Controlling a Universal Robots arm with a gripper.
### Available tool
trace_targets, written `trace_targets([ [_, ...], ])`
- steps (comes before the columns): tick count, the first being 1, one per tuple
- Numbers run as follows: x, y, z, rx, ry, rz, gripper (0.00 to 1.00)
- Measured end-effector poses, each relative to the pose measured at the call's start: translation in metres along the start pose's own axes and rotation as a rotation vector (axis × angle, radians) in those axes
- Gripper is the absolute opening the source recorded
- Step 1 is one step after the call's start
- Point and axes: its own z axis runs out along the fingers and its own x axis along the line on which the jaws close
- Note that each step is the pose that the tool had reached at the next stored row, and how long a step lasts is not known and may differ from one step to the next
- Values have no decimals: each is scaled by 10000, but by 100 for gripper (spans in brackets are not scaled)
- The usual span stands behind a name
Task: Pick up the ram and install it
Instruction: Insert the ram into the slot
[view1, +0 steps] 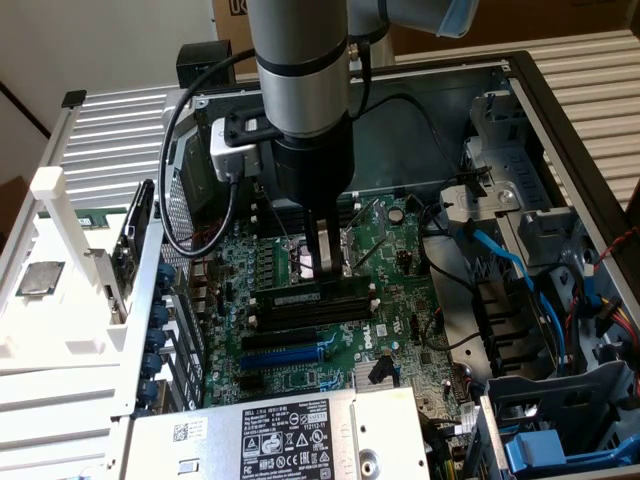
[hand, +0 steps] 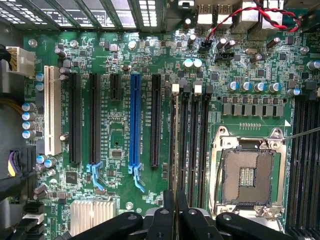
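A: Ram first. Where do we put it?

B: We see the ram (view1: 298, 297) standing on edge in the black memory slots (view1: 312, 316), mid-motherboard, on the bank's side away from the open socket (hand: 247, 175). Which exact slot, we can't pin down.

A: Gripper?

B: The gripper (view1: 325, 262) sits straight over about the middle of the stick. In the wrist view its fingers (hand: 164, 220) are drawn together with only a sliver between them, in line with a slot. We read that as clamped on the ram's top edge.

A: Step?

B: We judge pickup is done and this is insertion. Whether the stick is fully seated, we can't tell; the end clips are too small to read.

A: What does seating need?

B: Our call: straight-down pressure, stick kept vertical, notch lined up, both clips latching. Any tilt risks jamming one end.

A: Surroundings, quick.

B: The motherboard (hand: 120, 140) lies flat inside an open computer case (view1: 560, 130), with a blue slot (view1: 290, 352) beside the memory bank. There's a labelled silver box (view1: 290, 440) at the case's near edge and blue cables (view1: 500, 265) toward the exterior view's right. Outside the case, on the exterior view's left, a white tray (view1: 40, 340) holds a square silver chip (view1: 40, 280). We also see a green strip (view1: 100, 215) near it and can't tell what it is.

A: Room?

B: A pale slatted surface (view1: 590, 70) lies under it all, with a cardboard box (view1: 560, 20) behind.
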Motion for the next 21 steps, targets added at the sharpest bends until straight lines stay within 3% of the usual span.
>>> trace_targets([
  [21, -10, 21, 78, 0, 0, -1, 13],
])
